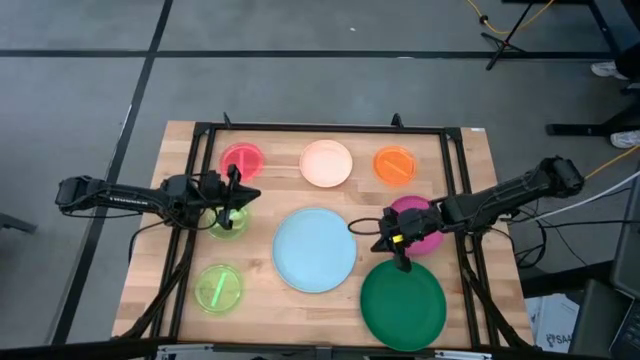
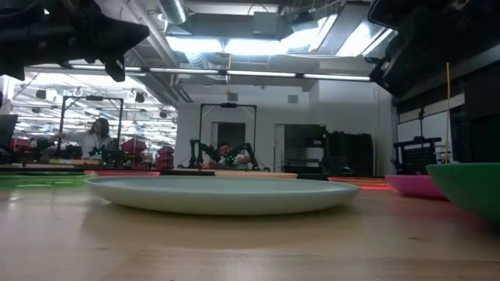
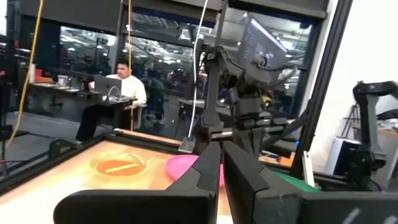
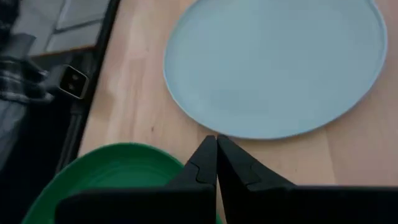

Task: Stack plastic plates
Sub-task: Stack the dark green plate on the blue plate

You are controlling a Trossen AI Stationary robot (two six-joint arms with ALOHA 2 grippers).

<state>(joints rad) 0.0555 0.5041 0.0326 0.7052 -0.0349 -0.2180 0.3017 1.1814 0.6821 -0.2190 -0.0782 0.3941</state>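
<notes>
While eight plates lie spread singly over the table [image 1: 470,200], none yet stacked, the deciding relation sits at the right arm. The right gripper [image 1: 403,262] stands over the far rim of the dark green plate [image 1: 403,305], at the point where that rim comes nearest the magenta plate [image 1: 425,232]. In the right wrist view the fingers [image 4: 231,163] are pressed together with no gap and nothing between them; the green rim lies just under and to one side of the tips, and the light blue plate [image 1: 315,250] lies straight ahead, apart from them by a strip of bare wood.

Judgement: the right arm is the nearer arm to both large plates and to the magenta one. Being round, the plates offer no long axis; only the rim edge matters, and the fingers would need to part before taking any rim.

The left gripper [image 1: 230,205] hangs over the farther neon green plate [image 1: 228,222], with the red plate [image 1: 242,159] just beyond it. Its fingers [image 3: 245,171] also appear closed and empty.

The second neon green plate [image 1: 219,288], cream plate [image 1: 326,163] and orange plate [image 1: 395,165] lie apart, untouched.
</notes>
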